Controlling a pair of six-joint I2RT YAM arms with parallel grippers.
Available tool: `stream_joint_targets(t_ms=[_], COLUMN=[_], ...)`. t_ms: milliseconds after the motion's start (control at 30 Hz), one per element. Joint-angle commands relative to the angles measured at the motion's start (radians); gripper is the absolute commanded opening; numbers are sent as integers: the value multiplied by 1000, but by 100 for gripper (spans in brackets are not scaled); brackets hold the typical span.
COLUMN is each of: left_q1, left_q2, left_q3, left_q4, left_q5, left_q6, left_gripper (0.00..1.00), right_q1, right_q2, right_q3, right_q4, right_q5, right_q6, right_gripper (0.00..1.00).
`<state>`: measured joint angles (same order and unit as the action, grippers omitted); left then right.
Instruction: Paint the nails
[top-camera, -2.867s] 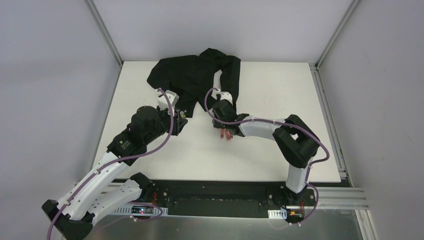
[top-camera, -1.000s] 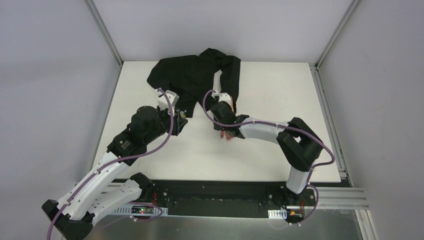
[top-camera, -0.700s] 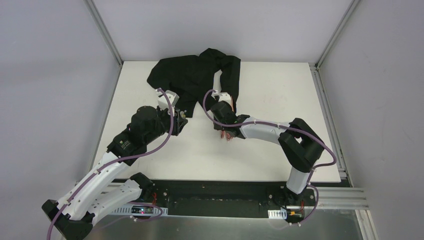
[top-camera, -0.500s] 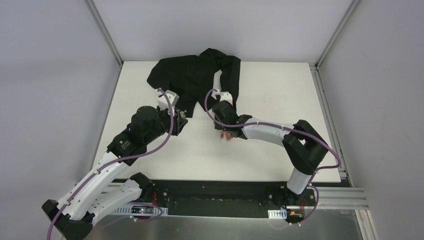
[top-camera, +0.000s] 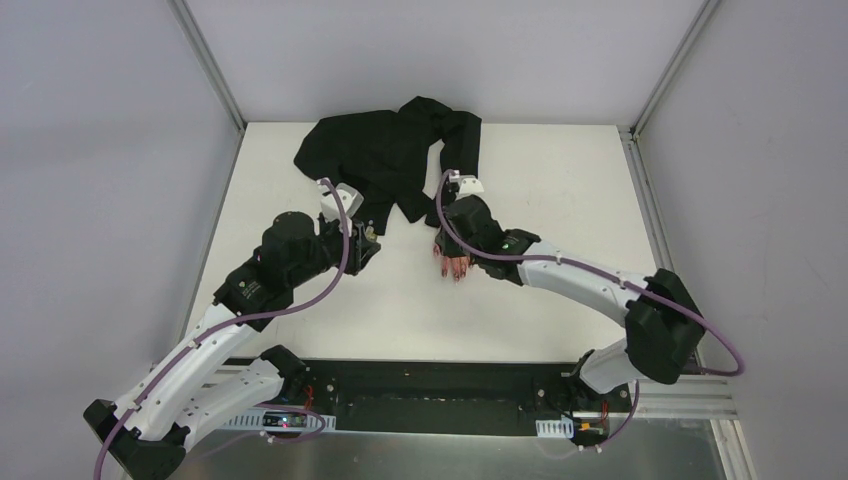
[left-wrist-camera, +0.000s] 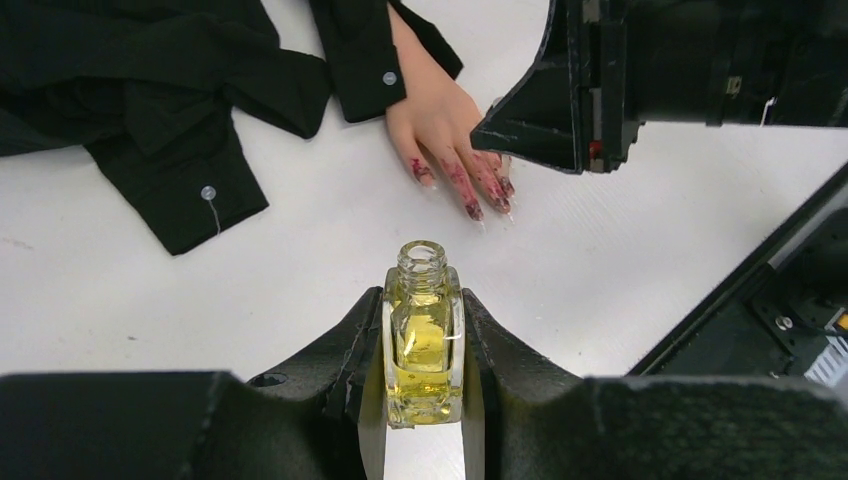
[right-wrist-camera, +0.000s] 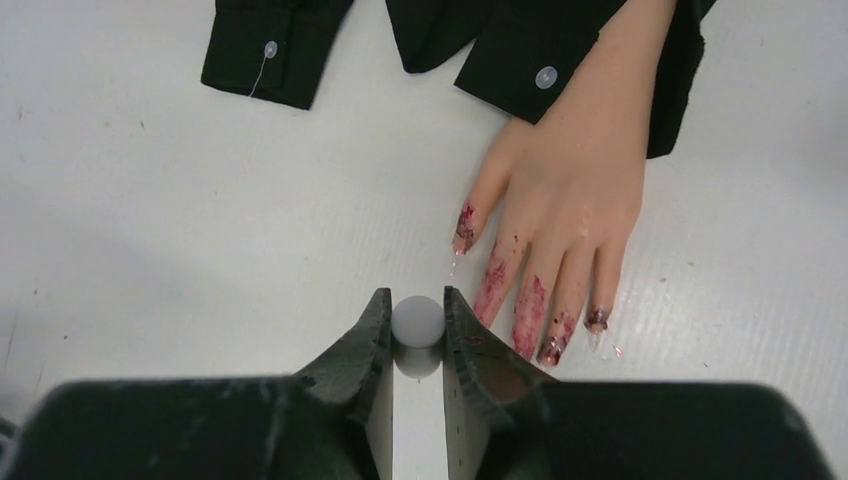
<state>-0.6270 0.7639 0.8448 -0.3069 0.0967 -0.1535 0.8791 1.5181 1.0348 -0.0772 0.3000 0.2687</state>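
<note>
A pale mannequin hand (top-camera: 452, 262) in a black sleeve lies flat on the white table (top-camera: 560, 180), fingers towards the arms. Its nails (right-wrist-camera: 550, 352) and fingertips are smeared dark red, also seen as nails (left-wrist-camera: 474, 210) in the left wrist view. My left gripper (left-wrist-camera: 424, 300) is shut on a small uncapped bottle (left-wrist-camera: 424, 345) of yellowish polish, held upright left of the hand. My right gripper (right-wrist-camera: 417, 300) is shut on a white round cap (right-wrist-camera: 417, 320), just left of the hand (right-wrist-camera: 575, 190) near its index fingertip. The brush under the cap is hidden.
A crumpled black shirt (top-camera: 390, 150) lies at the back of the table, one loose cuff (right-wrist-camera: 265, 55) left of the hand. The right arm's black wrist body (left-wrist-camera: 650, 70) hangs over the fingers in the left wrist view. Metal frame rails (top-camera: 655, 230) edge the table.
The right arm's elbow has swung out to the right and nearer. Its wrist has shifted slightly right, so the mannequin fingers show more. The left gripper and bottle have shifted slightly right.
</note>
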Motion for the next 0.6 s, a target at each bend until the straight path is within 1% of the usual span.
stream_joint_targets(t_ms=[0, 133, 267, 433, 567], left_q1=[4, 4, 3, 3, 3], left_q2=[-1, 7, 15, 35, 52], left_q3=[52, 54, 53, 54, 59], left_q4=[25, 28, 32, 35, 39], left_q5=[118, 170, 205, 273, 349], left_q6=[38, 44, 60, 71, 74], left_gripper=[0, 0, 0, 0, 0], right_q1=[5, 5, 6, 6, 10], right_q2=[-133, -234, -320, -384, -443], right_q3=[34, 13, -43, -51, -89], right_q4=[-100, -94, -24, 15, 69], right_q5=[-28, -95, -163, -286, -425], right_q6=[-28, -20, 23, 48, 91], right_gripper=[0, 0, 0, 0, 0])
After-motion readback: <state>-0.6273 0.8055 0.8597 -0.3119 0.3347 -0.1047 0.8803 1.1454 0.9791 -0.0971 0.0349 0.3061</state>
